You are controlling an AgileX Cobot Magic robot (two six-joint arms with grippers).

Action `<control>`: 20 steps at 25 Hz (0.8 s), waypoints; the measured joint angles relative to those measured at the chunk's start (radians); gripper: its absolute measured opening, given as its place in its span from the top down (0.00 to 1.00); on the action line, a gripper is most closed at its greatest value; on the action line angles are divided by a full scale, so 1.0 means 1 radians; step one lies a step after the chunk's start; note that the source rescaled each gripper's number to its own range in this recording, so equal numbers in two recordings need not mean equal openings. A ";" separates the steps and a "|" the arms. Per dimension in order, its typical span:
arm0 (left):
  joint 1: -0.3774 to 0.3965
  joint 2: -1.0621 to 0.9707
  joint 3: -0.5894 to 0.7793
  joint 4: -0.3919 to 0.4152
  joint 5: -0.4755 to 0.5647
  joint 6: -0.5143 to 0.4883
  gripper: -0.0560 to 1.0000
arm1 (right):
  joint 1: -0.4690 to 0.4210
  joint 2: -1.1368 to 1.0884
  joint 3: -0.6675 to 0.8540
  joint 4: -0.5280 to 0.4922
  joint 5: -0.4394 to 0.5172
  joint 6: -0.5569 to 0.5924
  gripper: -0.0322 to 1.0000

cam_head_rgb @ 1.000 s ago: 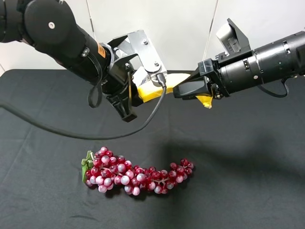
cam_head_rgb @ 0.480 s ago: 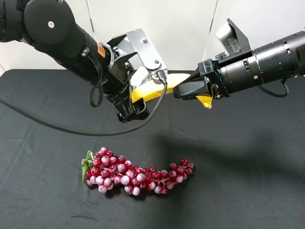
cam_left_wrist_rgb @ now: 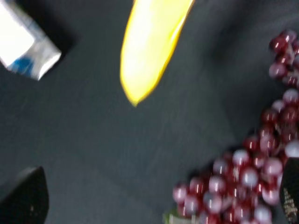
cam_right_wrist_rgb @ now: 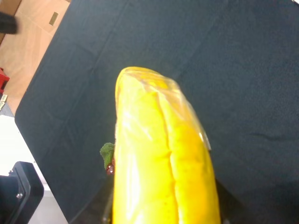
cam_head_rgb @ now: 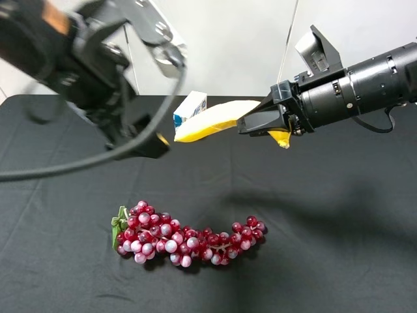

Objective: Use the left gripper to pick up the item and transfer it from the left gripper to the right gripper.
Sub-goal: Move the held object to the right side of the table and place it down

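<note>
The yellow banana hangs in the air above the table, held at its right end by my right gripper, which is shut on it. It fills the right wrist view. My left gripper is blurred, off to the left of the banana and apart from it. In the left wrist view the banana's free tip is well away from my left gripper, whose dark fingertips stand wide apart at the frame's corners, open and empty.
A red grape bunch lies on the black table below the banana; it also shows in the left wrist view. A small white-and-blue carton stands behind the banana and shows in the left wrist view.
My left gripper has let go of the banana and pulled away fast to the left. The banana stays in my right gripper, which has not moved.
</note>
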 joint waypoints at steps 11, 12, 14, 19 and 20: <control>0.000 -0.279 0.000 0.165 0.395 -0.347 0.00 | 0.000 0.000 0.000 0.000 0.000 0.002 0.95; 0.000 -0.306 0.000 0.171 0.414 -0.359 0.00 | 0.000 0.000 0.000 0.000 0.000 0.003 0.95; 0.000 -0.370 0.000 0.178 0.452 -0.374 0.00 | 0.000 0.000 0.000 0.000 0.000 0.003 0.95; 0.000 -0.539 0.041 0.179 0.486 -0.382 0.00 | 0.000 0.000 0.000 0.000 0.000 0.003 0.95; 0.000 -0.582 0.064 0.179 0.486 -0.384 0.00 | 0.000 0.000 0.000 0.000 0.000 0.003 0.95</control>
